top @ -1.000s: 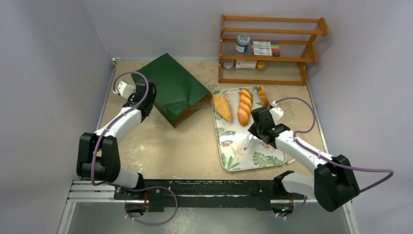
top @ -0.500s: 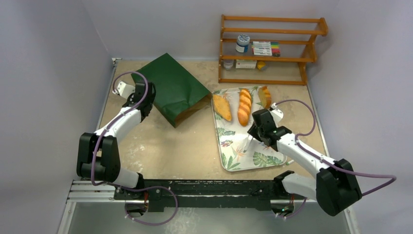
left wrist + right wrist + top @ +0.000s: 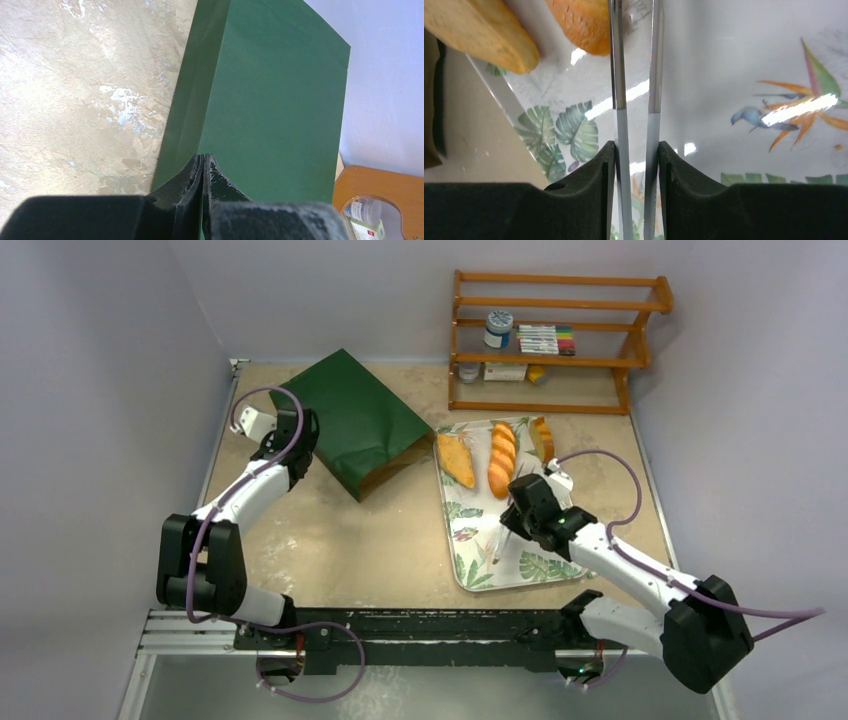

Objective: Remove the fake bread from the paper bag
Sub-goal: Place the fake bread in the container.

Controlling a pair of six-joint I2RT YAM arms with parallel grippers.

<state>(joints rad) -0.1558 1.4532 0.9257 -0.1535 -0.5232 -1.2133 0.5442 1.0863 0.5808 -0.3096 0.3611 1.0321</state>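
The dark green paper bag (image 3: pixel 355 425) lies flat at the back left, its brown-lined mouth facing the tray. My left gripper (image 3: pixel 298 440) is shut on the bag's left edge; in the left wrist view the jaws (image 3: pixel 204 159) pinch the green paper (image 3: pixel 275 100). Three pieces of fake bread lie at the tray's far end: an oval loaf (image 3: pixel 456 459), a braided baguette (image 3: pixel 501 460) and a smaller piece (image 3: pixel 542 438). My right gripper (image 3: pixel 517 520) is shut on grey tongs (image 3: pixel 497 545), which hang empty over the tray. In the right wrist view (image 3: pixel 636 147) the tongs (image 3: pixel 618 75) point past two loaves (image 3: pixel 479 32).
The leaf-patterned tray (image 3: pixel 466 580) sits right of centre. A wooden shelf (image 3: pixel 640 350) with a jar, markers and small boxes stands at the back right, just behind the tray. Walls close the left, back and right sides.
My right gripper with the tongs has drawn back from the bread at the tray's far right and swung left and nearer over the tray. The left arm and bag have not moved.
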